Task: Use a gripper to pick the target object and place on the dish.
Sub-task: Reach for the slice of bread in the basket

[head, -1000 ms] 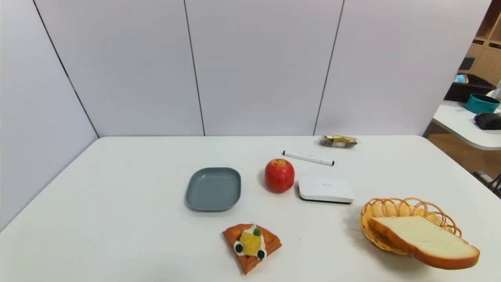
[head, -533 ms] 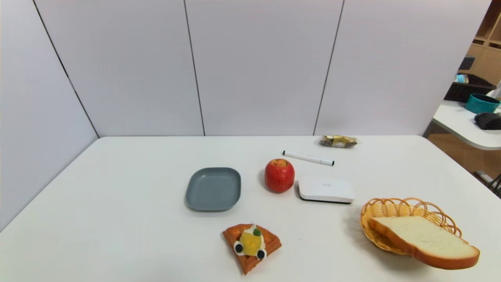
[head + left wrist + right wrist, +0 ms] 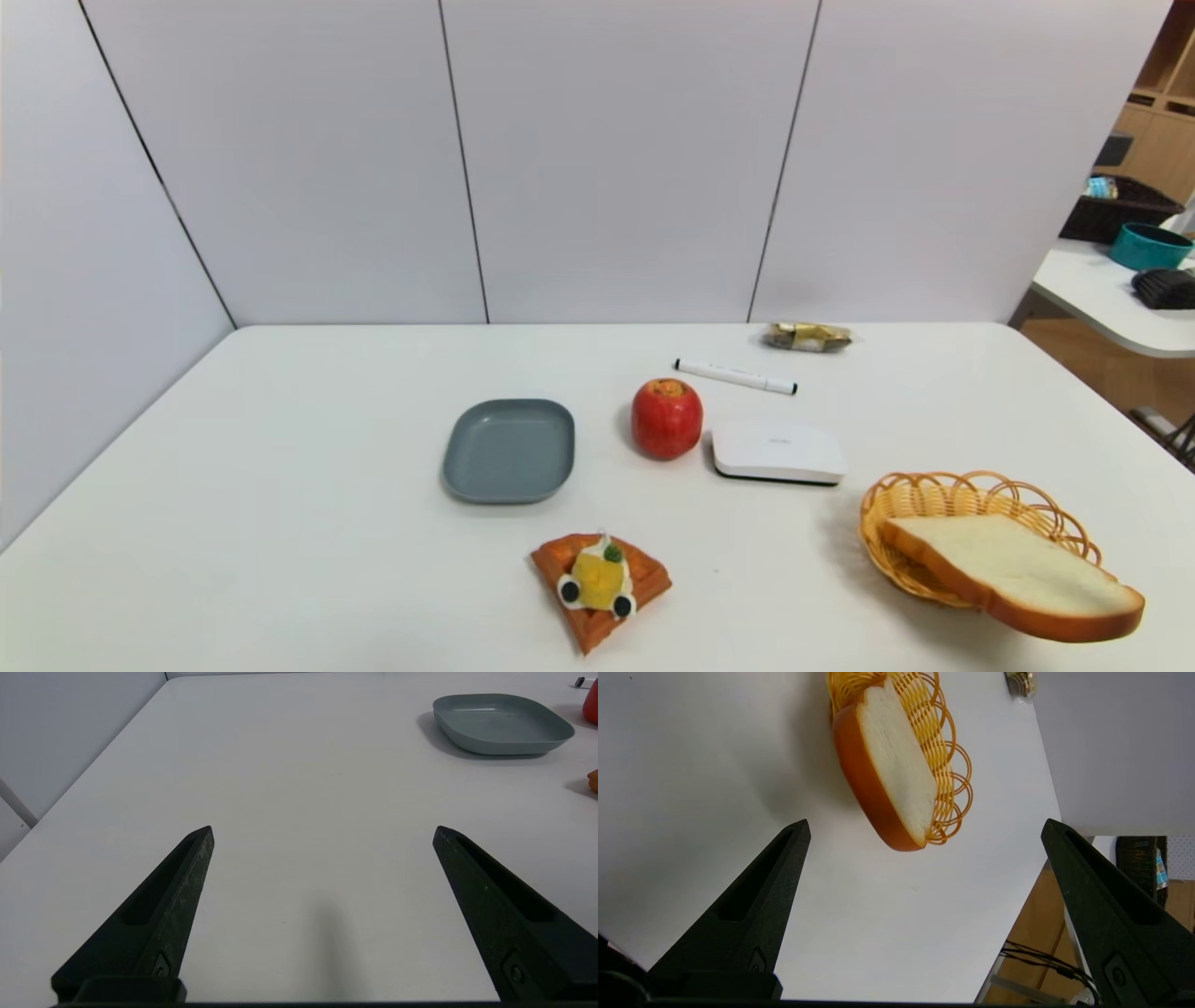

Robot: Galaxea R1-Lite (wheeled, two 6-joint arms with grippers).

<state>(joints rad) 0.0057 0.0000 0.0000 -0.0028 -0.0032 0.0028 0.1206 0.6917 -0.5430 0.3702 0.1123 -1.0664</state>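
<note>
Currently the slice of toast point(image 3: 1013, 574) lies tilted across the near rim of the wicker basket point(image 3: 934, 499), at about 4 o'clock on the tabletop point(image 3: 280, 523), overhanging the basket's edge. The blue-grey dish point(image 3: 509, 450) sits near the centre, well apart from the toast, with the waffle point(image 3: 600, 586) at its 5 o'clock and the apple point(image 3: 667, 418) at its 3 o'clock. The right gripper point(image 3: 924, 828) hangs above the tabletop short of the toast, its 2 fingers point(image 3: 752, 905) spread wide and holding nothing. The left gripper point(image 3: 322, 830) is parked low over bare tabletop, fingers likewise wide apart and empty.
</note>
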